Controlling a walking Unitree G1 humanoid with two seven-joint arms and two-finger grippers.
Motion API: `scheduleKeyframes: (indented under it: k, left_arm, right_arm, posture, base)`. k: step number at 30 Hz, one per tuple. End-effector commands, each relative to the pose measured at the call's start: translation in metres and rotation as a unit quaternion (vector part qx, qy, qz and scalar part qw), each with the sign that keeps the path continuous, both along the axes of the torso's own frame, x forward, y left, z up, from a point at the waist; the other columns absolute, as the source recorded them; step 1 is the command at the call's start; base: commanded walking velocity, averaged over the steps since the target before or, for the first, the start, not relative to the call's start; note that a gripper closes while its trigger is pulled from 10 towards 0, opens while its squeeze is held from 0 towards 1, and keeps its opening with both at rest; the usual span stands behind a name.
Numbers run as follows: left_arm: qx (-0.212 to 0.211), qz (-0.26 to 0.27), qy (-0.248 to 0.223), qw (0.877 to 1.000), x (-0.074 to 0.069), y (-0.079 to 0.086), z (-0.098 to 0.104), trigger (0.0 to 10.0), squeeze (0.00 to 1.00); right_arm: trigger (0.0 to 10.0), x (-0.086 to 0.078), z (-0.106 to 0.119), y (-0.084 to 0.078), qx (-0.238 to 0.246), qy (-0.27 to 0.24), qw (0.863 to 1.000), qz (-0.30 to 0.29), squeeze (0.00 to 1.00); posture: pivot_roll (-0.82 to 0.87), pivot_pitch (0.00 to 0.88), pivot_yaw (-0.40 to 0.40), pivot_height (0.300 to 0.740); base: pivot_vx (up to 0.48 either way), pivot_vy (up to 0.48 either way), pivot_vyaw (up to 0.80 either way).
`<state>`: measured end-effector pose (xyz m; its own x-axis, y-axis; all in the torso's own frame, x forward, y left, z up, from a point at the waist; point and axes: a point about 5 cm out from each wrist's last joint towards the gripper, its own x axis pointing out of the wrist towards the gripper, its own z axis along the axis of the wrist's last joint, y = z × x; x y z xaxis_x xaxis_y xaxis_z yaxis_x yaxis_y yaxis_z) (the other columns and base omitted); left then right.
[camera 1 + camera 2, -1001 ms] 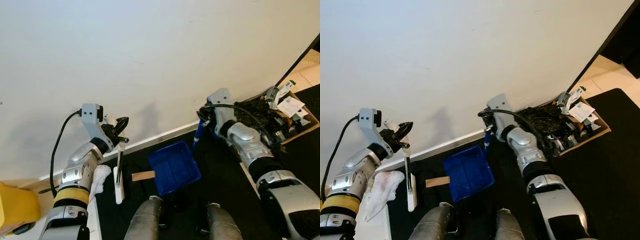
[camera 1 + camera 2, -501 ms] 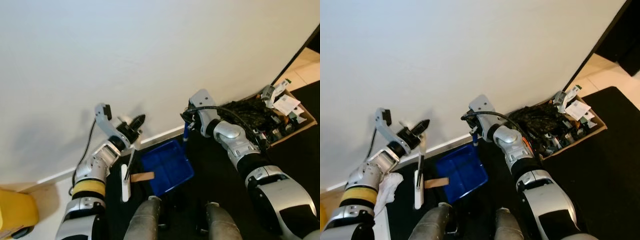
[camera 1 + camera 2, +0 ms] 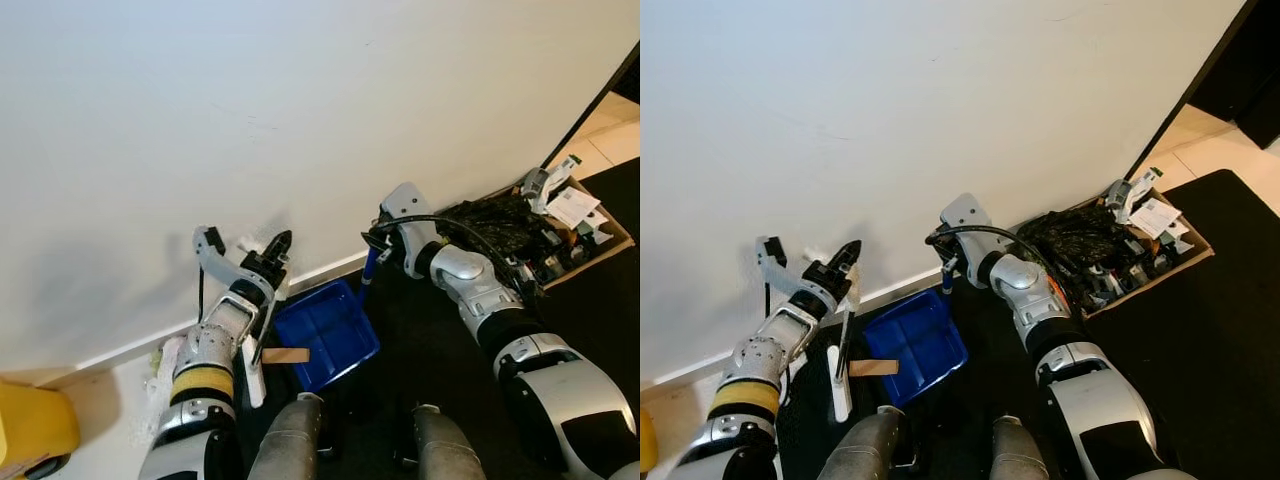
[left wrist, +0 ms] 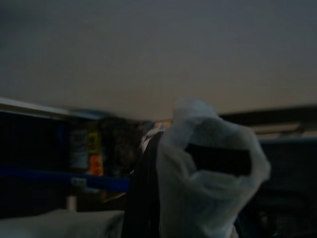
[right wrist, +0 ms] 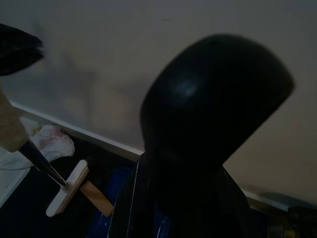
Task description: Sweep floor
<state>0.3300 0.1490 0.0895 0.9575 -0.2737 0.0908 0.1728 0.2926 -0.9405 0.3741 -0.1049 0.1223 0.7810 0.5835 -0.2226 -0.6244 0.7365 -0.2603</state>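
My left gripper [image 3: 272,249] is shut on the cream-wrapped top of a broom, whose thin dark rod [image 3: 845,340] slants down to a white head [image 3: 250,372] on the black floor mat. My right gripper [image 3: 379,243] is shut on the upright blue handle [image 3: 368,272] of a blue dustpan [image 3: 326,330] lying flat by the white wall. A brown flat scrap [image 3: 286,355] lies between the broom head and the dustpan's left edge, touching the pan. The right wrist view shows the broom head [image 5: 67,191] and scrap [image 5: 97,196] past a black finger [image 5: 208,124].
A cardboard box [image 3: 612,236] crammed with dark clutter and papers stands against the wall at the right. A white cloth [image 5: 47,142] lies on the pale floor left of the mat. A yellow object [image 3: 35,428] sits at the lower left. My legs [image 3: 290,442] are just below the dustpan.
The view has shifted. My left arm has swung in towards the middle, bringing the broom head close beside the brown scrap. The dustpan has moved slightly left with my right gripper.
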Motion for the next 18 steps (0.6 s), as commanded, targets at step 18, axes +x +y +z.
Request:
scheduleKeyframes:
  k: [18]
  left_arm:
    - [-0.206,-0.067,-0.029,0.976,-0.017,-0.073,0.032,10.0,0.0]
  right_arm:
    - [10.0,0.001,-0.014,0.0,-0.006,0.045,0.996,-0.07,0.0]
  posture:
    - [0.11,0.349,0.036,0.74]
  base:
    - [0.0,0.0,0.0]
